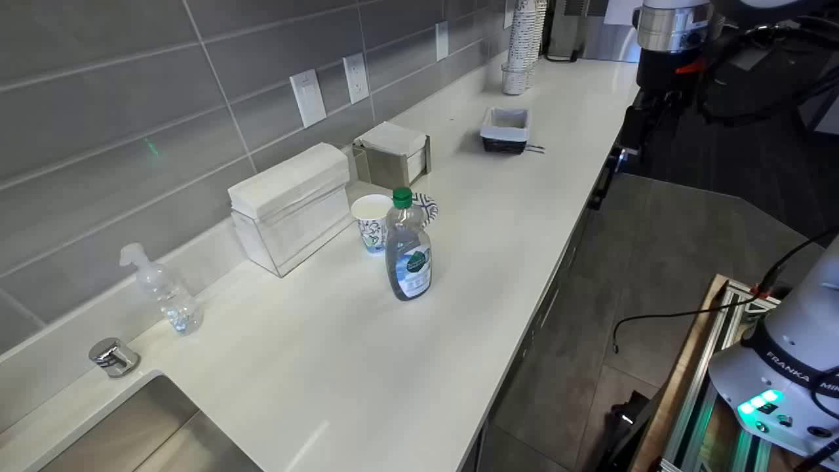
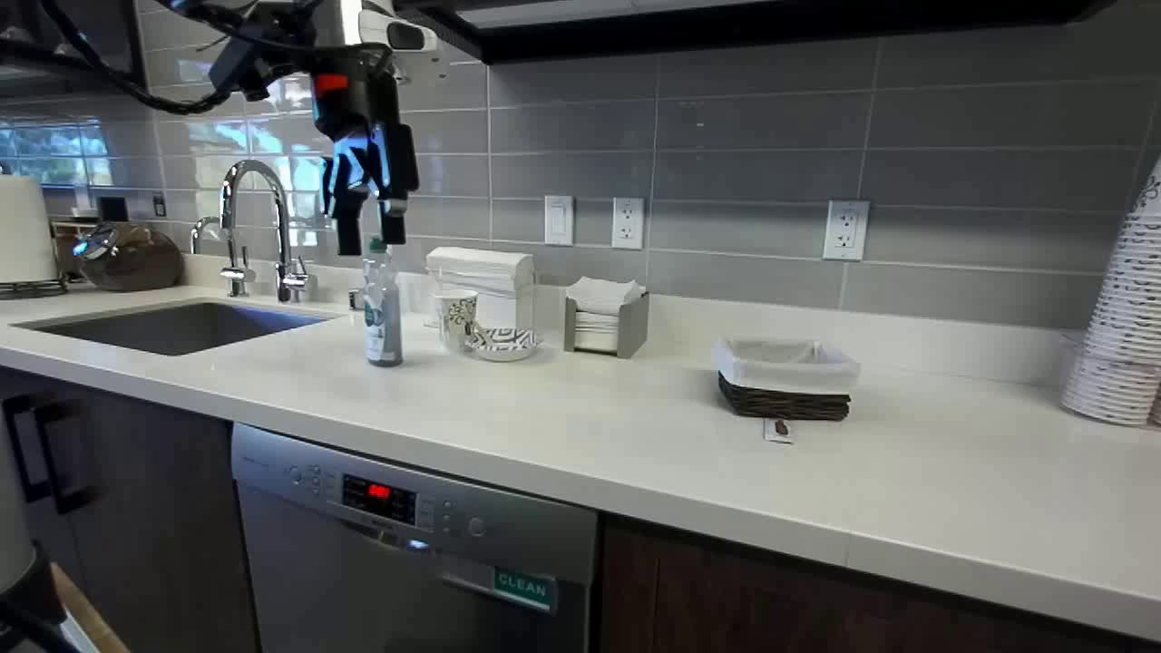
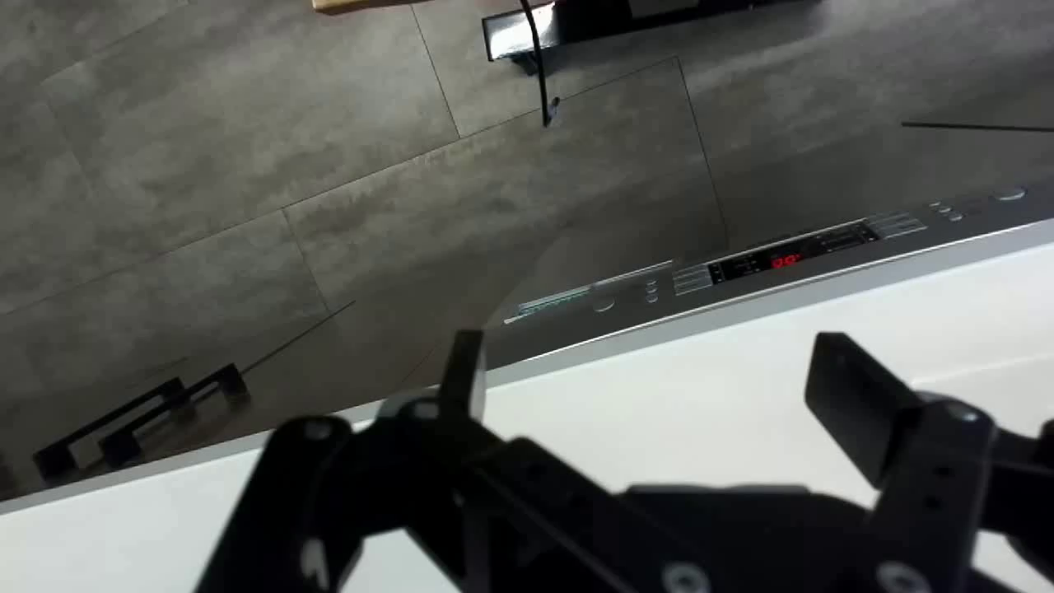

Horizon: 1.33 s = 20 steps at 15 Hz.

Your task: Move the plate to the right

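The plate is a small round whitish dish with bluish-grey patterning. It lies on the counter beside the white paper cup, partly hidden behind the soap bottle in an exterior view (image 1: 427, 207), and it shows more fully in an exterior view (image 2: 504, 346). My gripper (image 2: 371, 234) points down with its fingers apart and nothing between them. In an exterior view the gripper (image 1: 604, 183) hangs at the counter's front edge, well apart from the plate. In the wrist view the open fingers (image 3: 646, 350) stand over bare counter and its edge; the plate is out of that view.
A soap bottle (image 1: 409, 255) and a patterned paper cup (image 2: 455, 319) stand close by the plate. A napkin holder (image 2: 606, 316) and a paper towel box (image 1: 292, 206) stand behind. A lined basket (image 2: 785, 379) and cup stacks (image 2: 1120, 317) stand further along. A sink (image 2: 181, 328) is in the same counter, past the soap bottle.
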### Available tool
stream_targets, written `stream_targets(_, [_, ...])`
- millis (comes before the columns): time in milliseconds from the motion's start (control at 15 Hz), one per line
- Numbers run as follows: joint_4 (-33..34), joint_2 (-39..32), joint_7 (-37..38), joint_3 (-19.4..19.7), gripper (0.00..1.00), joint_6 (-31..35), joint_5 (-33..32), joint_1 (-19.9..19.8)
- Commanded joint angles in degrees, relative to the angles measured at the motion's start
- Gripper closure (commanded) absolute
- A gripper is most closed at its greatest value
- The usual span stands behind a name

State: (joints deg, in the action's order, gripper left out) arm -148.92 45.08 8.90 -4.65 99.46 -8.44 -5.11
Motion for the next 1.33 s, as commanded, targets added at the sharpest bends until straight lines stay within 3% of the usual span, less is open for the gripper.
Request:
stream_targets(0, [0.1,-0.1,0.5,0.6,0.00,-0.2,-0.4,0.8])
stream_targets(800, [0.0,-1.1,-0.6,1.6,0.00,0.9,1.0,1.5])
stream_targets(1267, [1.8,-10.7,-14.0,10.6,0.00,22.2,11.1,6.5])
